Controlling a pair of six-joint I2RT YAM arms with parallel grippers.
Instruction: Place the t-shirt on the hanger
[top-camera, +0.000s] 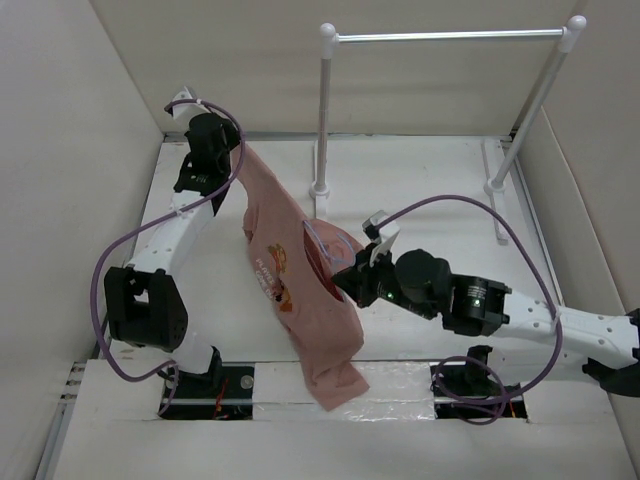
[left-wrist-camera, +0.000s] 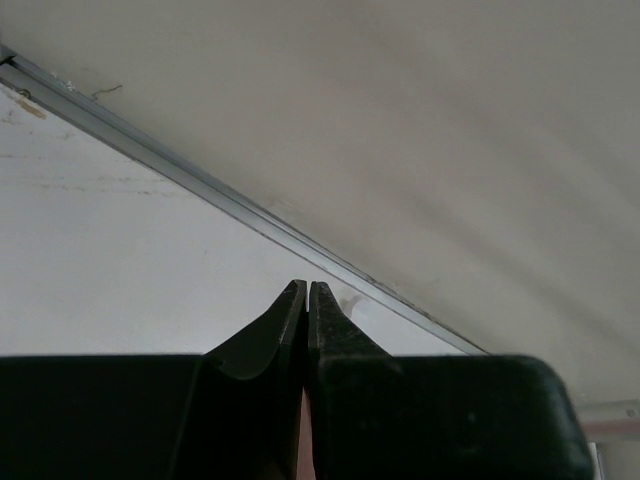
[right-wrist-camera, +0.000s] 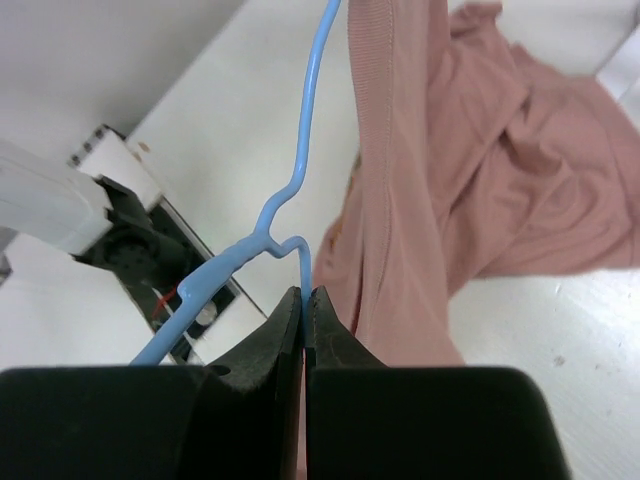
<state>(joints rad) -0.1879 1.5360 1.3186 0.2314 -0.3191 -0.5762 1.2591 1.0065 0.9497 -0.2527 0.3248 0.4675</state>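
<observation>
Holding the t-shirt (top-camera: 300, 300) up by one end, our left gripper (left-wrist-camera: 306, 290) is pinched tight on pink cloth, and the shirt trails diagonally toward the near edge. Our right gripper (right-wrist-camera: 305, 295), clamped on the hanger (right-wrist-camera: 312, 100) neck, sits against the shirt's right side, midway along.

top: high, downward | wrists: close | top+right share t-shirt (top-camera: 305, 330) | left: wall (left-wrist-camera: 450, 120), perhaps

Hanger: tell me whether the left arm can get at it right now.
Probably not. The left end effector is shut on the t-shirt, holding it up, and the draped fabric hangs between it and the hanger, which the right end effector grips.
</observation>
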